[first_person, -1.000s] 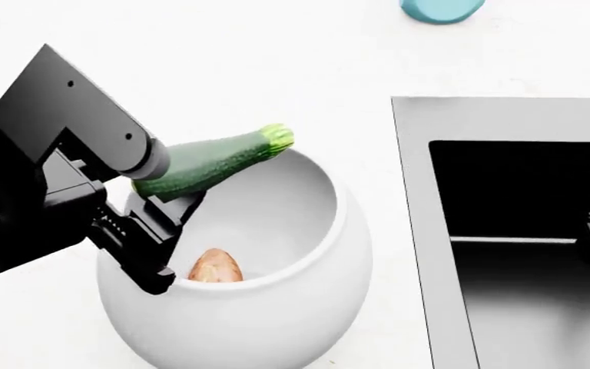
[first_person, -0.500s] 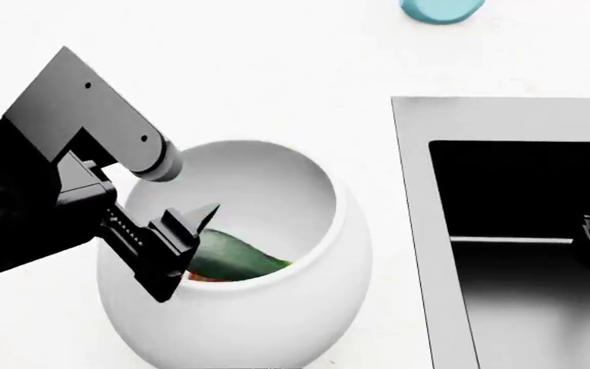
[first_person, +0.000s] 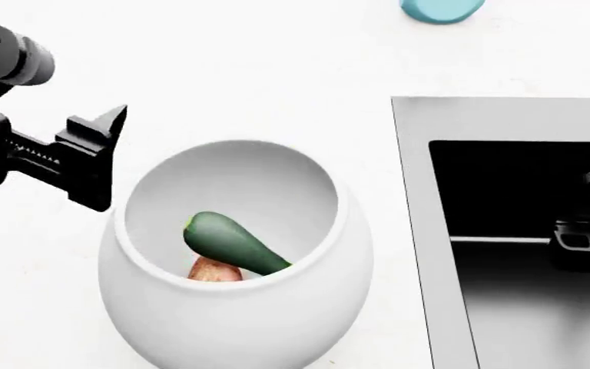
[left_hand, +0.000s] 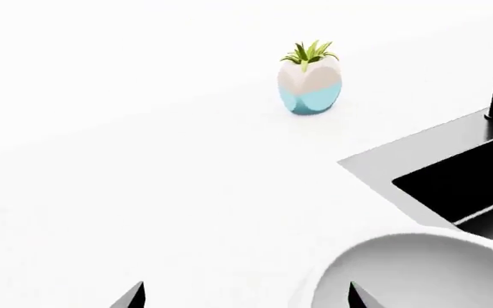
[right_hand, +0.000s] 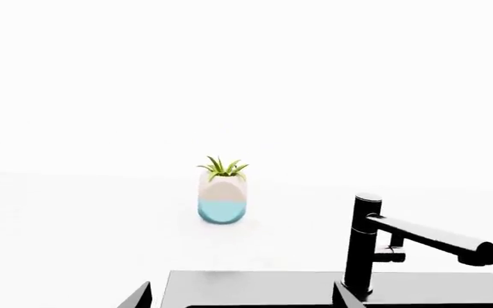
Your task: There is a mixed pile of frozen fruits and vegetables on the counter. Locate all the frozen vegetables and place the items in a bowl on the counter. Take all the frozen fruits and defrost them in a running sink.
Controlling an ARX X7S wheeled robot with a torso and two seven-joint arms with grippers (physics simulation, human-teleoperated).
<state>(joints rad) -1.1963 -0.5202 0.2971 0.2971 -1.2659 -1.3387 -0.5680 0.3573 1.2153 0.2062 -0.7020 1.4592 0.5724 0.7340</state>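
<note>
A: Start with the biggest thing. What carries everything?

B: The white table [first_person: 274, 69]. Set into it on the right is the sink [first_person: 525, 200], a black basin with a grey metal rim, and its black faucet [right_hand: 375, 247] stands at the back edge.

A: And the bowl?

B: The bowl [first_person: 243, 323] sits on the table just left of the sink, round and white with a thick rim. From the left wrist view only part of its rim [left_hand: 418, 266] shows.

A: The arms?

B: The left gripper [first_person: 95, 157] hangs above the table just beside the bowl's left rim, clear of it. Its jaws are spread wide and it has hold of nothing. The right gripper [first_person: 587, 234] is over the sink at the right edge of the head view; in its wrist view two dark fingertips [right_hand: 139, 296] stand apart with nothing between them.

A: Where are the vegetables?

B: Both are inside the bowl. The zucchini [first_person: 236, 244] lies tilted across the bottom, dark end up toward the left. The sweet potato [first_person: 213, 270] is under it, only a small orange-pink patch showing.

A: Anything smaller?

B: A little potted plant [left_hand: 310, 82] in a cream and light-blue pot stands on the table, well behind the bowl and sink.
</note>
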